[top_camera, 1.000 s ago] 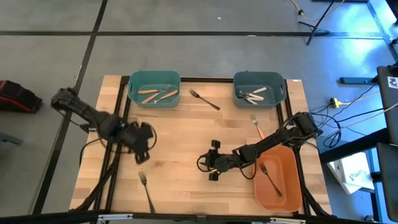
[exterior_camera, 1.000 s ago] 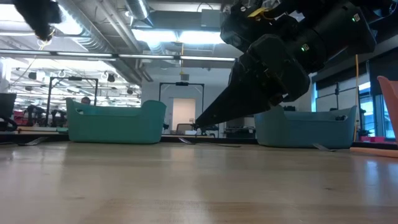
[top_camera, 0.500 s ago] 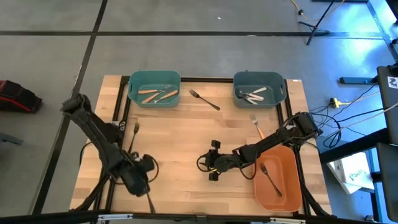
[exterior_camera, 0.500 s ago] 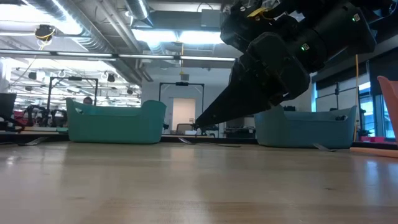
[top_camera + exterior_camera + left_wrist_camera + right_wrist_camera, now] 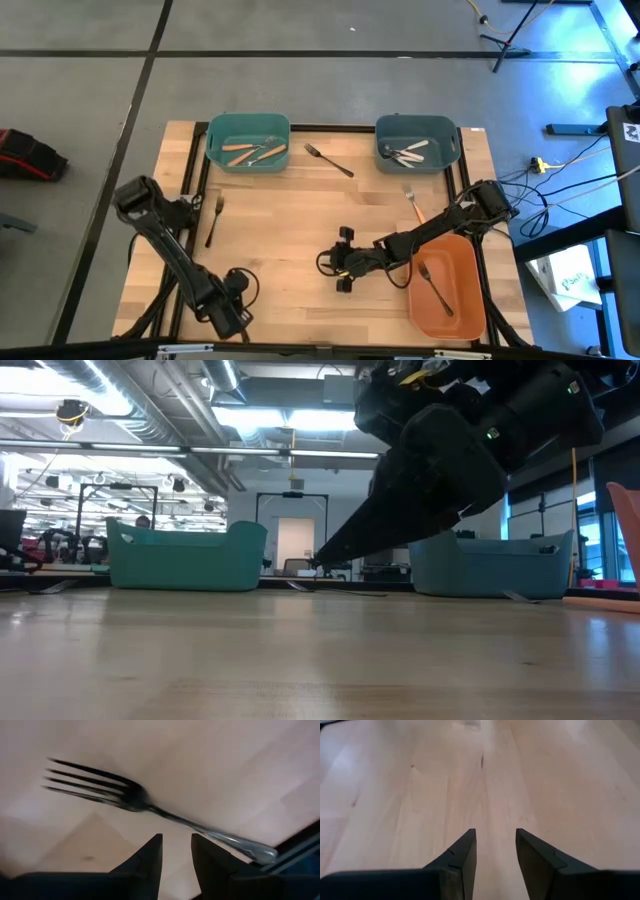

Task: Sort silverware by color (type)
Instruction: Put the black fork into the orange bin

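Note:
A dark metal fork (image 5: 150, 810) lies flat on the wood by the table's near edge. My left gripper (image 5: 176, 837) hangs open just above its handle, pointing down, and does not touch it. In the high view that gripper (image 5: 232, 312) hides the fork. My right gripper (image 5: 342, 262) waits open, low over the table's middle, with only bare wood between its fingers (image 5: 462, 852). Other silverware lies loose: a dark fork (image 5: 213, 218) at the left, a dark fork (image 5: 328, 160) between the far bins, and an orange-handled fork (image 5: 413, 203) at the right.
A teal bin (image 5: 212, 148) at the far left holds orange-handled pieces. A blue-grey bin (image 5: 452, 150) at the far right holds pale-handled pieces. An orange bin (image 5: 470, 300) at the near right holds a dark fork. The right arm (image 5: 440, 460) slants across the table's right half.
My left gripper has swung from the table's left middle toward the near edge and sunk low over the dark fork there, rolling at the wrist as it went. Its move has uncovered the dark fork at the left. My right arm has kept still.

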You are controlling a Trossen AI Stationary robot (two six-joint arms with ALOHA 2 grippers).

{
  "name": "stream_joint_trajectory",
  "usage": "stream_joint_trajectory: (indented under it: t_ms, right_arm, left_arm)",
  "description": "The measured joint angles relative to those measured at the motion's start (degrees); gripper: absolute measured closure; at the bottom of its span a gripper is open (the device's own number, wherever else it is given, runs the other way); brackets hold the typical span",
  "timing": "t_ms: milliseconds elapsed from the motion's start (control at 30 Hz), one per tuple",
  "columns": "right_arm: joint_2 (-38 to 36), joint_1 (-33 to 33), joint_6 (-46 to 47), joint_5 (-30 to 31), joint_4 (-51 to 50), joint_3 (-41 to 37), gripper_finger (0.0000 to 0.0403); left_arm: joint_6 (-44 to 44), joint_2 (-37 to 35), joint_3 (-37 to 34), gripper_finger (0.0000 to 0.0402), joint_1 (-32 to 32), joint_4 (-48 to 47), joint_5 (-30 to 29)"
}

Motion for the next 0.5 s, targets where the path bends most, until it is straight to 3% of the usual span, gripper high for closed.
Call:
stream_joint_trajectory:
  t_ms: [300,500]
  right_arm:
    - [0.00,0.68,2.77,-3.01,-1.69,0.00,0.0276]
    - [0.00,3.45,2.09,-1.02,-1.68,0.02,0.0276]
  left_arm:
    - [-5.86,3.95,-0.01,0.0304,-0.57,3.53,-3.16]
    - [-7.84,5.17,0.15,0.0304,-0.51,3.30,-2.72]
